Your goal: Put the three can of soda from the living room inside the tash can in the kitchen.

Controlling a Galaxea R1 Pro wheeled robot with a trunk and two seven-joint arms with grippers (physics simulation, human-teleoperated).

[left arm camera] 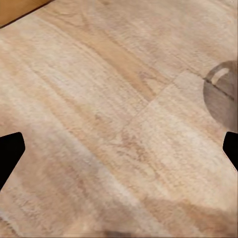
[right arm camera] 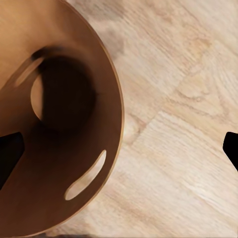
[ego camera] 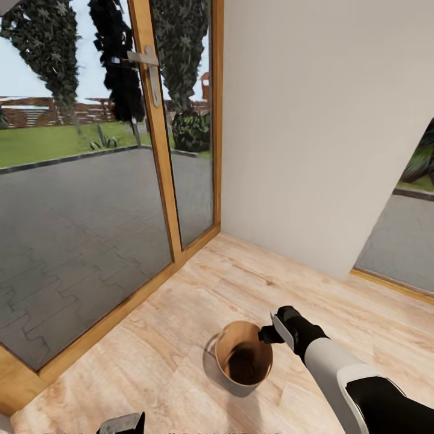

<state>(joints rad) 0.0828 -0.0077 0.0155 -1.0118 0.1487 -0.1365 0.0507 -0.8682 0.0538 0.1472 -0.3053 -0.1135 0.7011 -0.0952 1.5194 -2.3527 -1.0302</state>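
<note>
Left gripper (left arm camera: 119,148) low over plank floor (ego camera: 150,355), spread wide, empty. Right gripper (right arm camera: 119,148) over the tash can (ego camera: 224,343), wide open, holding nothing. Dark shape in the bin bottom, unclear whether can or shadow. Beyond: glass doors (ego camera: 90,199). Progress uncertain.

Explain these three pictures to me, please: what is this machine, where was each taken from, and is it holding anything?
It is a wheeled robot with two arms, drawn by a computer simulation. The big picture comes from a camera on its head, looking down at a pale plank floor beside wood-framed glass doors. Its white and black right arm reaches over a small round bin, grey outside and orange-brown inside. The other two pictures come from cameras near each arm's jaws. The right one looks straight into the bin, which holds a dark round shape I cannot identify. The left one sees bare floor. Both sets of jaws stand open, holding nothing.
</note>
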